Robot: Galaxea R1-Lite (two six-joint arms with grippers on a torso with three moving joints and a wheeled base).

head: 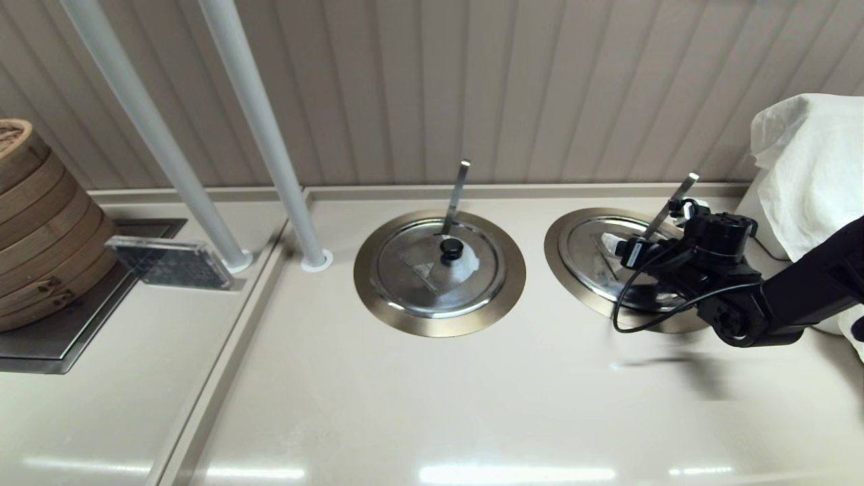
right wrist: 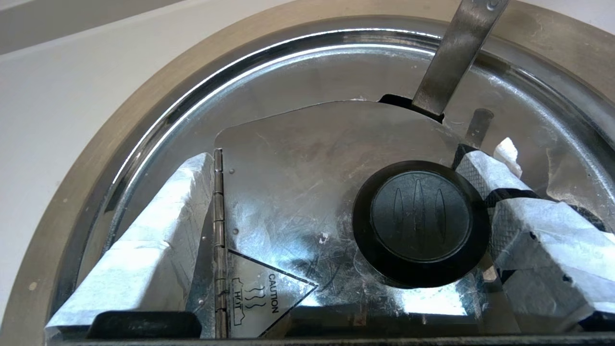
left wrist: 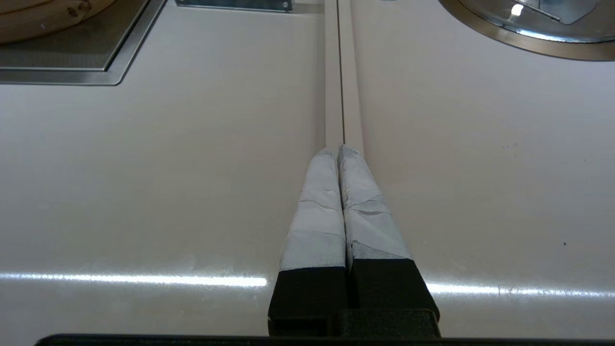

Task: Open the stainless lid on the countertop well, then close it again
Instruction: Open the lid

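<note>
The stainless lid (head: 586, 251) lies flat in the countertop well (head: 556, 244) at the right. Its slanted steel utensil handle (head: 677, 196) pokes up through it. My right gripper (head: 648, 233) hovers just above the lid and hides the knob in the head view. In the right wrist view the gripper (right wrist: 336, 163) is open: the black knob (right wrist: 420, 223) sits between the fingers, close against one taped finger (right wrist: 485, 175), while the other finger (right wrist: 158, 226) lies past the flap's hinge. Lid (right wrist: 298, 158), bronze ring (right wrist: 96, 144) and handle (right wrist: 451, 57) show there. My left gripper (left wrist: 338, 149) is shut and empty over the counter seam.
The twin lid (head: 439, 266) with a whitish patch and near-upright handle sits mid-counter; its ring (left wrist: 528, 41) shows in the left wrist view. Bamboo steamers (head: 40, 223) stand far left beside a clear block (head: 169, 263). Two white poles (head: 270, 135) rise behind. White cloth (head: 810, 162) lies at right.
</note>
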